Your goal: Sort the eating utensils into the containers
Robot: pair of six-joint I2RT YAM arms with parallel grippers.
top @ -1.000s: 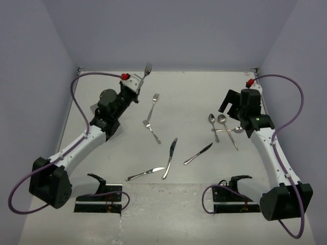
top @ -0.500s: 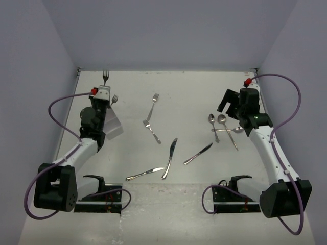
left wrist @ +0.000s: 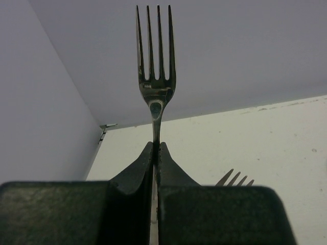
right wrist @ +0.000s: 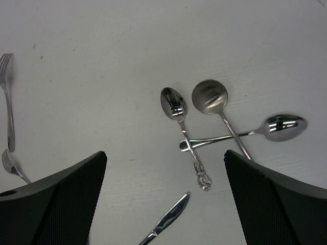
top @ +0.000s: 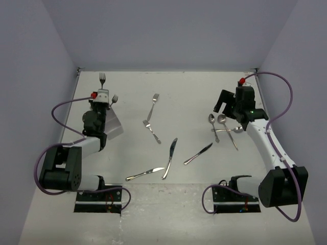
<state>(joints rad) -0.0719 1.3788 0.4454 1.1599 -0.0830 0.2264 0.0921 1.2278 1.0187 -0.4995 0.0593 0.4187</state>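
Left fingers (left wrist: 140, 168): closed on held fork (left wrist: 156, 76), tines up, far left.
Right fingers (right wrist: 71, 199): spread wide, empty, above three spoons (right wrist: 209, 97) at right.
Holder (top: 115, 127): left, by left arm; second fork (top: 114, 98) tines showing beside it.
Surface (top: 184, 87): two loose forks (top: 153, 106), three knives (top: 170, 157) mid.

fork (left wrist: 156, 76): polished metal, dark mirror sheen | spoons (right wrist: 209, 97): bright glossy metal, one handle embossed | knife (right wrist: 166, 222): shiny metal | table (right wrist: 102, 51): matt off-white, faintly scuffed | right gripper (right wrist: 164, 155) fingers (right wrist: 61, 204): matt black, finely grained | walls (top: 168, 30): smooth, matt
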